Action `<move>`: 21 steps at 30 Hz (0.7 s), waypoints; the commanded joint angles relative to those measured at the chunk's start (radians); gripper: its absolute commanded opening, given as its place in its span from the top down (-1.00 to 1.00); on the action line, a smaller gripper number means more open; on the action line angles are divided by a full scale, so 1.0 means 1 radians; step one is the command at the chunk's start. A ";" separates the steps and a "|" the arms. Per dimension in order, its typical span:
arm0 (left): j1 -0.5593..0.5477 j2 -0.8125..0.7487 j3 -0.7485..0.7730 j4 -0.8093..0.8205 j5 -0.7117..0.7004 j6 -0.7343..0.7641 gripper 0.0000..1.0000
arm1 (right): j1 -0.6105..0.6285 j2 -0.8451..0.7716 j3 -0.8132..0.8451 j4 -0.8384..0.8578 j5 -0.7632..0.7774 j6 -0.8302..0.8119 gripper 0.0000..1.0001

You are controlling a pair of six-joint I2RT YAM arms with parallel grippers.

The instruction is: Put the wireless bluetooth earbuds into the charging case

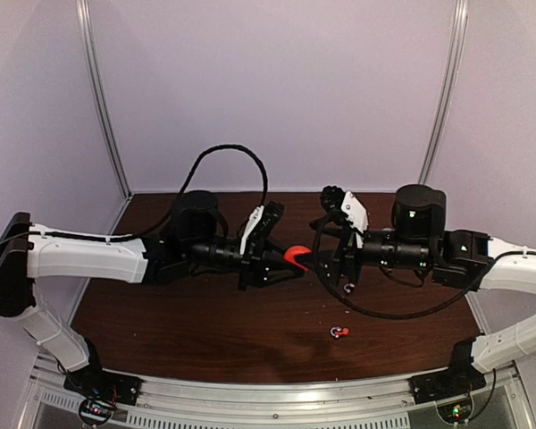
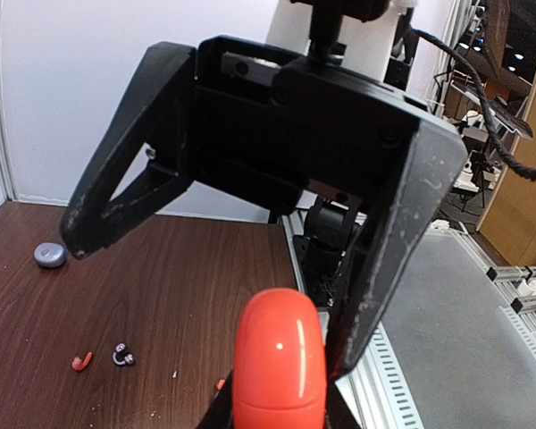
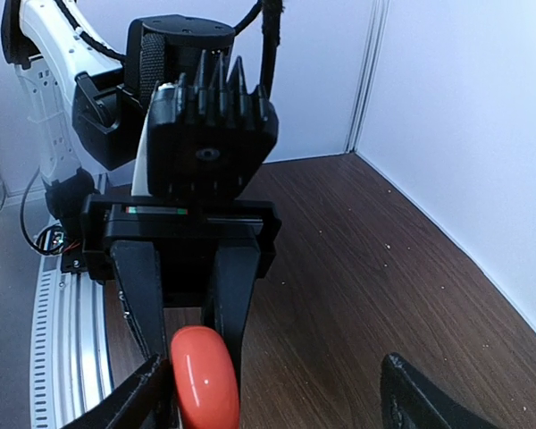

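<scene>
Holding the case (image 1: pixel 297 257) clamped in my left gripper (image 1: pixel 288 259) lol, right gripper (image 1: pixel 327 266) gapes wide just beside it, one earbud (image 1: pixel 339 332) on the table (image 1: pixel 205 322) near the case.

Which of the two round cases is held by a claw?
The red case, shut in the left claw; the grey case lies free on the table.

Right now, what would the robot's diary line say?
left gripper: shut on red case | right gripper: open, facing case | earbuds: loose on table
</scene>
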 commanded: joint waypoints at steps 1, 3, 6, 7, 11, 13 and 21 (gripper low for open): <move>-0.002 0.001 0.041 0.047 0.053 -0.010 0.93 | -0.004 -0.018 0.024 -0.055 0.161 -0.043 -0.57; -0.001 0.006 0.043 0.046 0.060 -0.010 0.94 | -0.003 -0.030 0.022 -0.049 0.186 -0.047 -0.57; 0.000 0.013 0.045 0.048 0.064 -0.010 0.94 | -0.002 -0.049 0.015 -0.033 0.213 -0.048 -0.57; 0.000 0.014 0.046 0.049 0.066 -0.009 0.94 | -0.002 -0.053 0.013 -0.028 0.218 -0.047 -0.57; 0.001 0.021 0.045 0.055 0.073 -0.010 0.95 | -0.002 -0.075 0.008 -0.011 0.220 -0.045 -0.57; 0.000 0.022 0.045 0.056 0.076 -0.008 0.95 | -0.002 -0.082 0.007 -0.006 0.220 -0.041 -0.57; 0.000 0.010 0.030 0.064 0.065 0.014 0.95 | -0.002 -0.095 0.002 -0.003 0.196 -0.036 -0.60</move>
